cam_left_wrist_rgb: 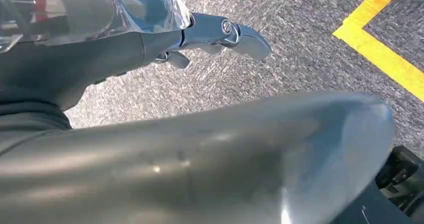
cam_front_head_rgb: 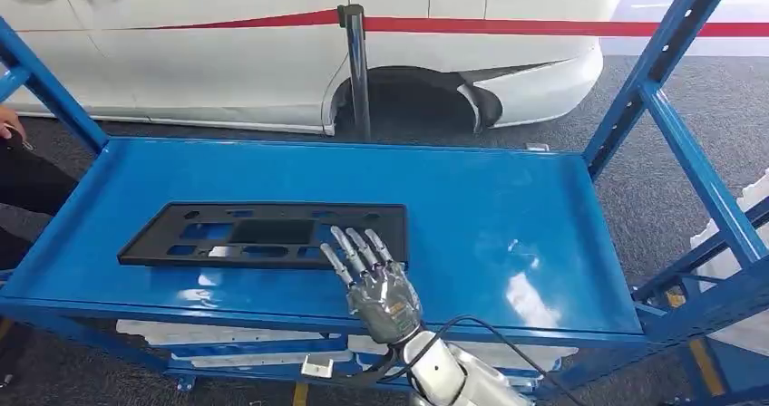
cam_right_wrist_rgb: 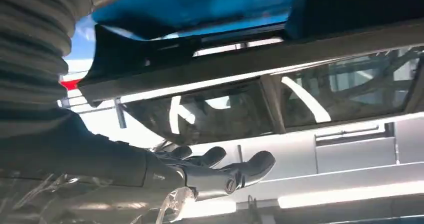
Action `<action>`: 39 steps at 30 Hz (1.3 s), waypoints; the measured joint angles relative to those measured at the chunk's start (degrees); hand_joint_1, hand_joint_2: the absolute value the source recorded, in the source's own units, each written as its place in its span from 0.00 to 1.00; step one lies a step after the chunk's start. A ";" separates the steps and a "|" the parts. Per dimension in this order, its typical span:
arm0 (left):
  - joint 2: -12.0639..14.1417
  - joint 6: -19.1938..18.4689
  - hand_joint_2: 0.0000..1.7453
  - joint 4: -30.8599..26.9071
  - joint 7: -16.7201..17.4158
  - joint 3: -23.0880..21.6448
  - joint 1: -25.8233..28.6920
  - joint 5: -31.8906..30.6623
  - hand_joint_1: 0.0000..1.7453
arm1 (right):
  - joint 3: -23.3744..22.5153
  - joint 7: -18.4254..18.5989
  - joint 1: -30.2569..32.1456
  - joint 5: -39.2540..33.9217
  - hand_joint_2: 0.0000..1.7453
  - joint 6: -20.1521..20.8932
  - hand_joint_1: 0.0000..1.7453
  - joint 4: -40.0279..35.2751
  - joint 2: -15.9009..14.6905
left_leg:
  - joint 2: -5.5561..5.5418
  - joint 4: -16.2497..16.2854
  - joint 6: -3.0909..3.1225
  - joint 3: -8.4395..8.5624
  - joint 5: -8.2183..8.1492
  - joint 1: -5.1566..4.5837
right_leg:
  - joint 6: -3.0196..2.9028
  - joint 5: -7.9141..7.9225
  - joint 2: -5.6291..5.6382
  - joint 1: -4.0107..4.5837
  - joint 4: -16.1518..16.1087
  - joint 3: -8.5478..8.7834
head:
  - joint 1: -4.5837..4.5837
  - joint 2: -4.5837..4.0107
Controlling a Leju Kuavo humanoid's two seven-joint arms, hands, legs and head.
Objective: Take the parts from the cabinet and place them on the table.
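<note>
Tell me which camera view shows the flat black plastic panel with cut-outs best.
The head view: the flat black plastic panel with cut-outs lies whole on the blue metal shelf, with the right hand at its near edge. The right wrist view catches a dark edge, possibly the panel, seen from below. The left wrist view looks at grey floor.

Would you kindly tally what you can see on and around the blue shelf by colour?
Black: 1, the flat plastic panel lying on the shelf.
Blue: 1, the shelf rack itself.
White: 1, the car behind the rack.
Red: 1, the barrier belt across the car.
Silver: 1, the right hand open by the panel's near edge.
Total: 5.
</note>
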 joint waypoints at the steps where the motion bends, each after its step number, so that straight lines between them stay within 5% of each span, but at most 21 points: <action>1: 0.00 -0.04 0.00 0.00 0.04 -0.02 -0.03 0.02 0.00 | 0.20 -0.02 -0.09 -0.04 1.00 -0.09 0.00 0.53 0.44 | 0.00 0.00 0.00 0.00 0.00 0.00 | 0.00 0.00 0.00 0.00 0.00 0.00 | 0.02 0.00; 16: 0.00 -0.11 0.00 0.00 0.07 -0.37 -0.09 0.37 0.00 | 0.22 4.28 -3.16 -1.27 1.00 0.04 0.00 6.41 1.86 | 0.00 0.00 0.00 0.03 0.01 0.05 | -0.01 0.00 0.03 0.00 -0.01 0.04 | 0.00 0.00; 39: 0.00 -0.55 0.00 0.00 0.18 -0.46 -0.27 -0.04 0.00 | -1.55 5.44 -5.52 -4.87 1.00 0.33 0.00 10.65 1.86 | 0.00 0.00 0.00 0.10 0.01 0.05 | -0.01 0.01 0.03 0.00 -0.01 0.11 | 0.00 0.00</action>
